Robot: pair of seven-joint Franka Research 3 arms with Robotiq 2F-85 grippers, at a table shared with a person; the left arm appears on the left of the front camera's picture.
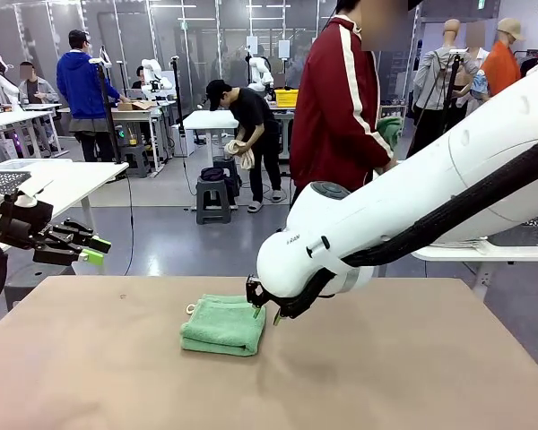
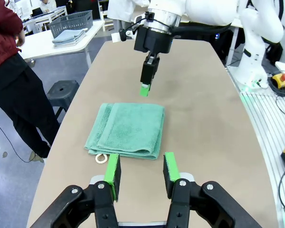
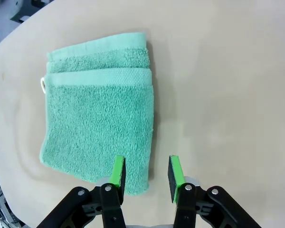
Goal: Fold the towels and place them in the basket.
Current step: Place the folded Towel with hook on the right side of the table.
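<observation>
One mint-green towel (image 1: pixel 222 324) lies folded on the tan table, a pale loop at its left corner. In the right wrist view the towel (image 3: pixel 99 118) spreads below my right gripper (image 3: pixel 146 173), whose open fingers straddle its near right edge with nothing between them. From the front, the right gripper (image 1: pixel 269 309) hangs at the towel's right side. My left gripper (image 1: pixel 85 251) is raised over the table's left edge, open and empty. Its own view has the towel (image 2: pixel 128 129) just beyond the left gripper (image 2: pixel 141 172). The dark grey basket (image 2: pixel 71 21) stands on a white side table.
A person in a red jacket (image 1: pixel 341 98) stands at the far side, holding a green cloth (image 1: pixel 390 130). Grey-blue folded cloths (image 2: pixel 66 37) lie by the basket. A stool (image 2: pixel 61 90) stands beside the table. Bare tabletop (image 1: pixel 412 367) spreads right of the towel.
</observation>
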